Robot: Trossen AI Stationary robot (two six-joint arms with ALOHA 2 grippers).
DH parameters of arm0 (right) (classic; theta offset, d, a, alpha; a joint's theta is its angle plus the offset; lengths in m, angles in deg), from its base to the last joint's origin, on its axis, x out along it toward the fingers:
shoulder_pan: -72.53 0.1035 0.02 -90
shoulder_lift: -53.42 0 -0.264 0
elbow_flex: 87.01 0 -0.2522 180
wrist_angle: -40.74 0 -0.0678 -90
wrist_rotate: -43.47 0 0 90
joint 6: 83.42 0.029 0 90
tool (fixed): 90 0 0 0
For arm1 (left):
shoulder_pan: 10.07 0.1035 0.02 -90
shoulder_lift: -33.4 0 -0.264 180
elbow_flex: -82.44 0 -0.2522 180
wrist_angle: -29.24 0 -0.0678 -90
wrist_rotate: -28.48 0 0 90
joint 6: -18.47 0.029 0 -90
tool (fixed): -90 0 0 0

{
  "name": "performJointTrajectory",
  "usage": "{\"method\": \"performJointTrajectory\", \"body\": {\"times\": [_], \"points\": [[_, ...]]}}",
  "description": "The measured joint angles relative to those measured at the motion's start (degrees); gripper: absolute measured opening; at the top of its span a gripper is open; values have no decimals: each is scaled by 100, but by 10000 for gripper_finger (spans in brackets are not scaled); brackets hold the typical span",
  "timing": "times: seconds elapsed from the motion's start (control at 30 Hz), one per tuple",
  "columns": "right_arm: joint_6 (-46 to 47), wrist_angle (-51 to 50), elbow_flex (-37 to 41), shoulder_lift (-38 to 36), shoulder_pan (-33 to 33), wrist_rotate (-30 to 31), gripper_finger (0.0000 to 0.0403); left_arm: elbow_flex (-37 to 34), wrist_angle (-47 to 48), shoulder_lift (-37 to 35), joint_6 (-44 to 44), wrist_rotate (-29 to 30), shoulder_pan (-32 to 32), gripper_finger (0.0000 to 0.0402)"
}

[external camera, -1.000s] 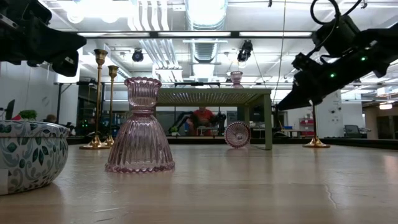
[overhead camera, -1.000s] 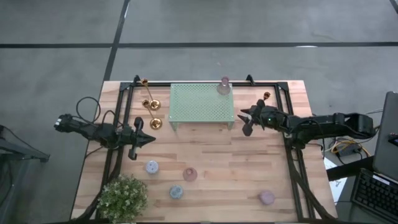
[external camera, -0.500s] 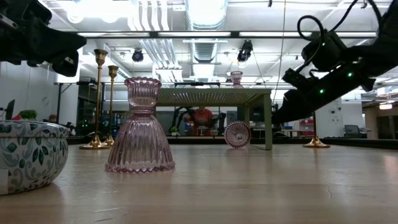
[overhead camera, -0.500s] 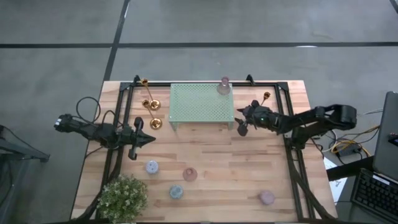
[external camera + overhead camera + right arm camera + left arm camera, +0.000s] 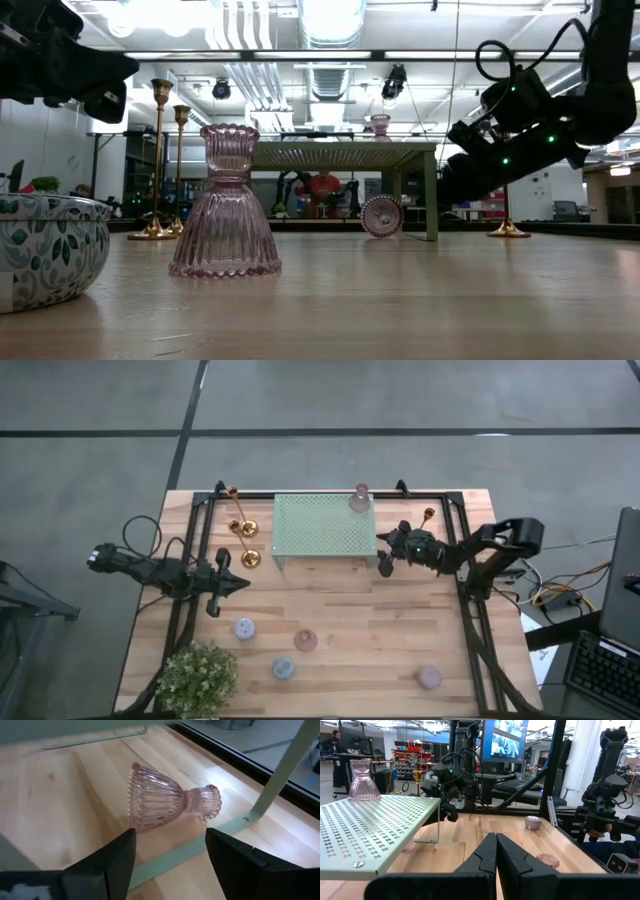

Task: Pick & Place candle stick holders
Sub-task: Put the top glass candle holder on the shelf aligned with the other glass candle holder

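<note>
Partly rack-hidden [image 5: 323, 525], tipped pink holder [image 5: 170, 800] faces right tool [image 5: 170, 855]

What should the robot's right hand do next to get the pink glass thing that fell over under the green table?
Probably ease the right gripper forward a little, then close. Its jaws stand open, short of the tipped pink holder, which lies on its side on the wood beside the green rack's leg. The left gripper waits apart.
</note>
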Motion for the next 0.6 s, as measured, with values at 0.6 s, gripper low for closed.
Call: {"method": "performJointTrajectory", "body": {"times": [0.6], "points": [[91, 1762, -91, 1484, 5, -151, 224, 0, 0, 0, 0, 0, -1, 7]]}}
